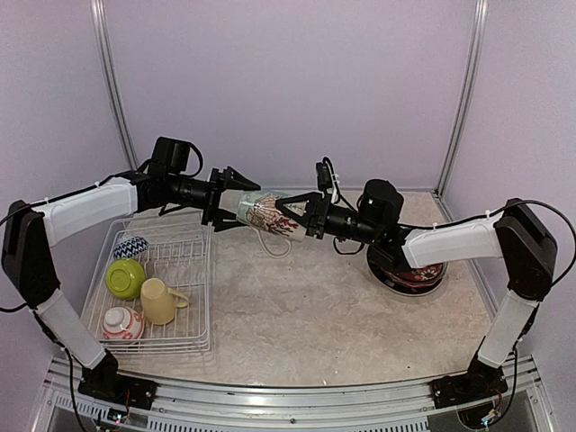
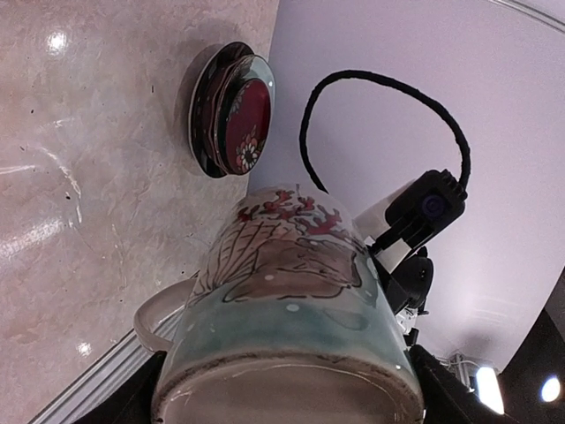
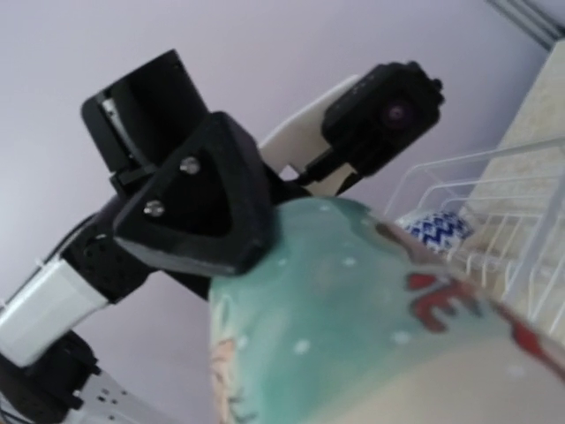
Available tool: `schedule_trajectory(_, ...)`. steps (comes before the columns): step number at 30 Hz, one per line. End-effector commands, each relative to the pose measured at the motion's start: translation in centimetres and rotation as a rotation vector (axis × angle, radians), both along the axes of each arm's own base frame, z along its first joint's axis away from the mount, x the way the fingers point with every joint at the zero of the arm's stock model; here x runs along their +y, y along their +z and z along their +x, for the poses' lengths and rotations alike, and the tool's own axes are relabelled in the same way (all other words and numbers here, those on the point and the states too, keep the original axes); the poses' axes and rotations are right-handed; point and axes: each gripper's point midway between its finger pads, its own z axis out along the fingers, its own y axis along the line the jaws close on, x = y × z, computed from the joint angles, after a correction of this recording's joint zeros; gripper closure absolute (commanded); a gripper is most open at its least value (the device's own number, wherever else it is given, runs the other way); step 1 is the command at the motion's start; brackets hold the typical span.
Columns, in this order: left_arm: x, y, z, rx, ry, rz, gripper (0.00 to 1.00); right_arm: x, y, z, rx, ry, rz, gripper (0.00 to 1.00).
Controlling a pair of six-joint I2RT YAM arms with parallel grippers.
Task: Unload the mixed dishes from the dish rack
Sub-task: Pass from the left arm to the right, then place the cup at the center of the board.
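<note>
Now: mug (image 1: 261, 214) btwn L+R jaws

The enclosure was closed in by plain lavender walls: a back wall (image 1: 288, 81), a left wall (image 1: 45, 90) and a right wall (image 1: 531, 99), all matte and unmarked. Slim metal posts stood where the panels met, the left post (image 1: 110, 81) and the right post (image 1: 463, 90), both leaning outward in the top view. The desk (image 1: 297, 315) had a beige, marbled surface with pale veining. Along its near edge ran a silver aluminium rail (image 1: 297, 407). The lighting was even and soft. In the left wrist view the desk looked glossy, with small white glints (image 2: 57, 40), and two bright lamps (image 2: 488, 384) shone overhead.
</note>
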Motion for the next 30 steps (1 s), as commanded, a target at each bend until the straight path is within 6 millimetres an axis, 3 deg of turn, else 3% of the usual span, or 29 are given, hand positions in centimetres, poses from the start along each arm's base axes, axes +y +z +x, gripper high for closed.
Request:
schedule_trajectory(1, -1.3, 1.7, -0.9, -0.056, -0.069, -0.083, 0.88, -1.0, 1.8, -0.6, -0.069, -0.044, -0.003, 0.76)
schedule_trajectory(3, -1.3, 1.1, -0.9, -0.059, -0.070, -0.078, 0.78, -1.6, 1.9, -0.3, -0.082, -0.080, -0.036, 0.91)
schedule_trajectory(4, -1.1, 0.6, -0.8, -0.060, -0.065, -0.071, 0.69, -2.0, 1.7, 0.0, -0.080, -0.103, -0.056, 0.99)
schedule_trajectory(8, 0.9, -1.4, 0.2, -0.136, -0.020, 0.005, 0.17, -3.7, 0.9, 0.8, -0.080, -0.176, -0.153, 1.00)
schedule_trajectory(10, 2.6, -2.8, 0.9, -0.172, 0.019, 0.075, 0.02, -4.5, -0.2, 1.2, -0.070, -0.212, -0.242, 1.00)
schedule_trajectory(15, 5.7, -3.7, 1.2, -0.233, 0.060, 0.214, 0.01, -7.6, -3.7, 1.5, -0.030, -0.310, -0.533, 1.00)
schedule_trajectory(18, 7.0, -3.3, 1.1, -0.302, 0.076, 0.304, 0.01, -10.4, -6.7, 0.3, 0.035, -0.323, -0.741, 1.00)
schedule_trajectory(24, 8.1, -0.4, 0.7, -0.419, 0.092, 0.353, 0.01, -17.9, -12.9, -5.5, 0.253, -0.286, -1.195, 1.00)
schedule_trajectory(30, 8.0, 1.4, 0.5, -0.466, 0.085, 0.333, 0.01, -20.7, -15.0, -11.0, 0.378, -0.184, -1.390, 1.00)
